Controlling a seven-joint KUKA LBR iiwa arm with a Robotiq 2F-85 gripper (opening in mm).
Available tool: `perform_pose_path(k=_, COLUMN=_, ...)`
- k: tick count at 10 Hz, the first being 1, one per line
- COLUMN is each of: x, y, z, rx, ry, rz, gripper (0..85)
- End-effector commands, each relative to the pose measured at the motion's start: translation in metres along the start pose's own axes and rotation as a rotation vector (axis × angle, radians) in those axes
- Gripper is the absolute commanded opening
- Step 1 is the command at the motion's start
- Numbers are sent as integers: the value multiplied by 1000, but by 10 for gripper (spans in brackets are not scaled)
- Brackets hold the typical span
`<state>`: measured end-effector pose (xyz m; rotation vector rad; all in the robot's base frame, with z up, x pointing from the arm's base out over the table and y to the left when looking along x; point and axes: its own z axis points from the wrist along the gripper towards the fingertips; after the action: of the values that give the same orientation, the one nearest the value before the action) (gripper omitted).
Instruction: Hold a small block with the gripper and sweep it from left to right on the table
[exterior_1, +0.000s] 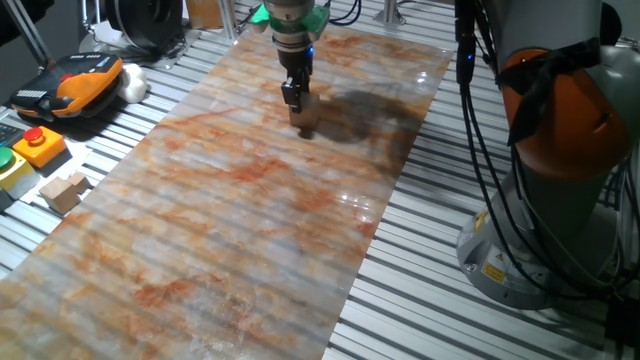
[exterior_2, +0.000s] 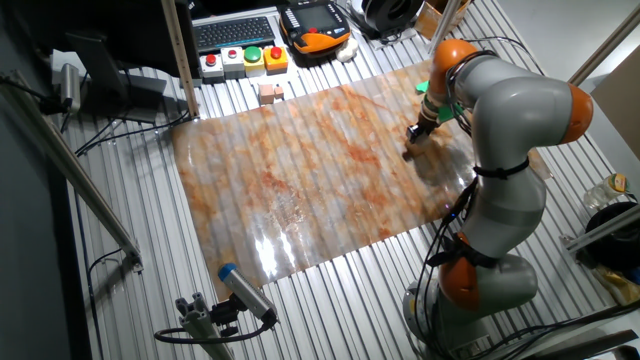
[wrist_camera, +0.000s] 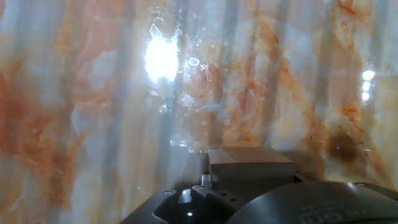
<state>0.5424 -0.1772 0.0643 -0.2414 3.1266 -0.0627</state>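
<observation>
The gripper (exterior_1: 298, 103) points straight down over the far end of the table (exterior_1: 220, 230). The small block (exterior_1: 304, 120) sits right at its fingertips, a little above the glossy board, and the fingers appear closed on it, though the block is dim and partly hidden there. In the other fixed view the gripper (exterior_2: 415, 140) stands near the table's right edge. A pair of joined wooden blocks (exterior_1: 63, 192) lies off the board on the metal slats (exterior_1: 440, 290)

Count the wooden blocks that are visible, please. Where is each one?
2. The small block is at the tips of the gripper, a little above the table. The joined pair of blocks lies off the board on the metal slats. Others may be hidden.
</observation>
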Motion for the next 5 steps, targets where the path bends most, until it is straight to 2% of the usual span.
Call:
perform_pose_path(k=1, x=0, y=0, z=0, rx=1, ry=0, rz=0, gripper=0)
perform_pose_path(k=5, x=-1, y=3, z=1, rx=0, ry=2, rz=2, gripper=0)
